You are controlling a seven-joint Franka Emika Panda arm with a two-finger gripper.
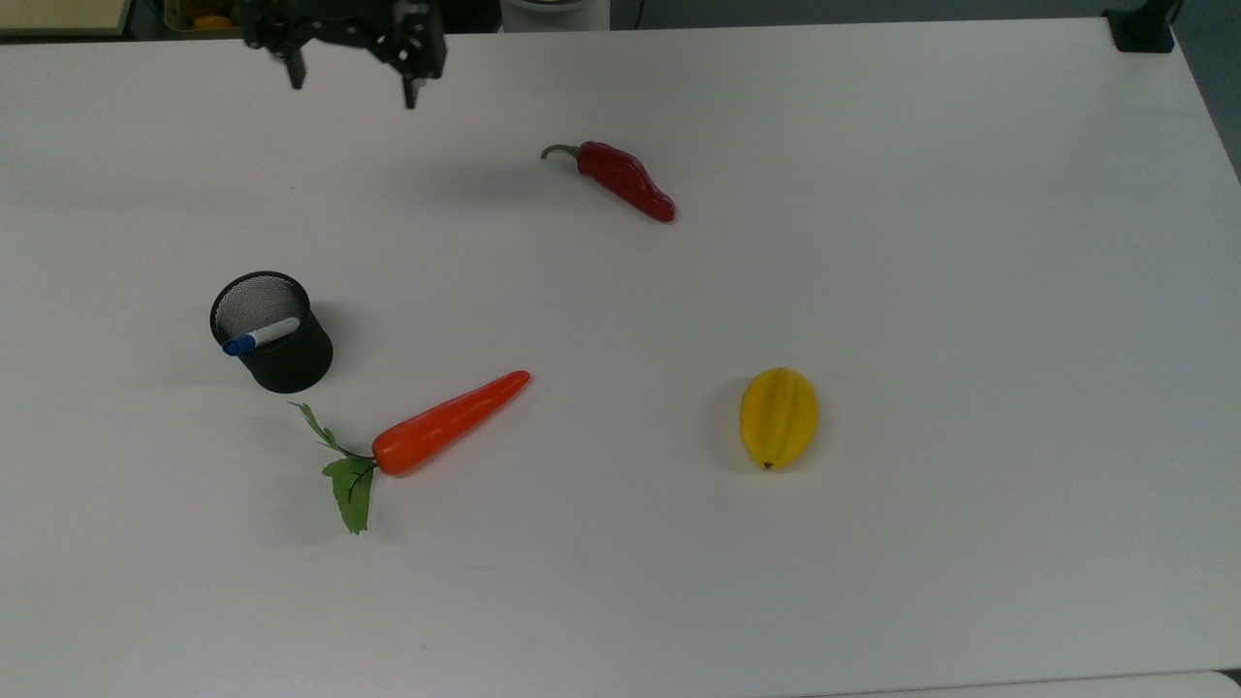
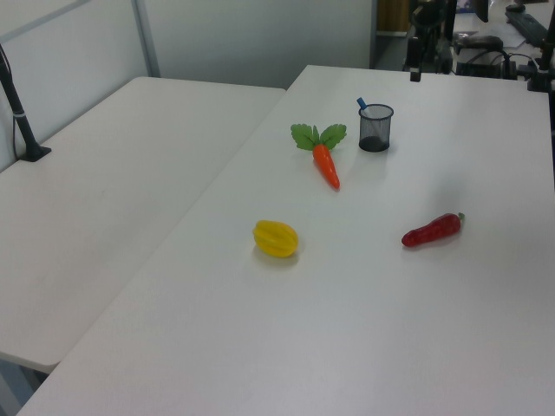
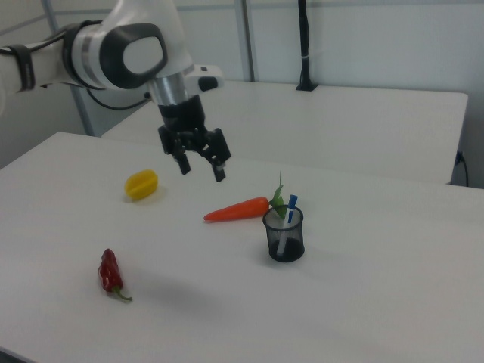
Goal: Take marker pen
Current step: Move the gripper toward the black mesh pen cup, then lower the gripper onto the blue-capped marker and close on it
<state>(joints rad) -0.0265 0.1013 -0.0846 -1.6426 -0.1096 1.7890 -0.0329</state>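
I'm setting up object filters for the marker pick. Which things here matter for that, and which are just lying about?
Part of the job:
marker pen, standing in the black mesh cup
gripper, open, above the table

Just lying about:
carrot
red chilli
yellow fruit

claw (image 1: pixel 351 89) spread, far edge | marker pen (image 1: pixel 260 335) in mesh cup (image 1: pixel 273 333)

The pen cup (image 1: pixel 272 333) at the top view's left is black wire mesh, matt, and the table (image 1: pixel 873 242) is smooth matt white. The carrot (image 1: pixel 449 422), red chilli (image 1: pixel 625 180) and yellow fruit (image 1: pixel 779 417) look like glossy plastic, the carrot's leaves (image 1: pixel 347 480) like cloth.
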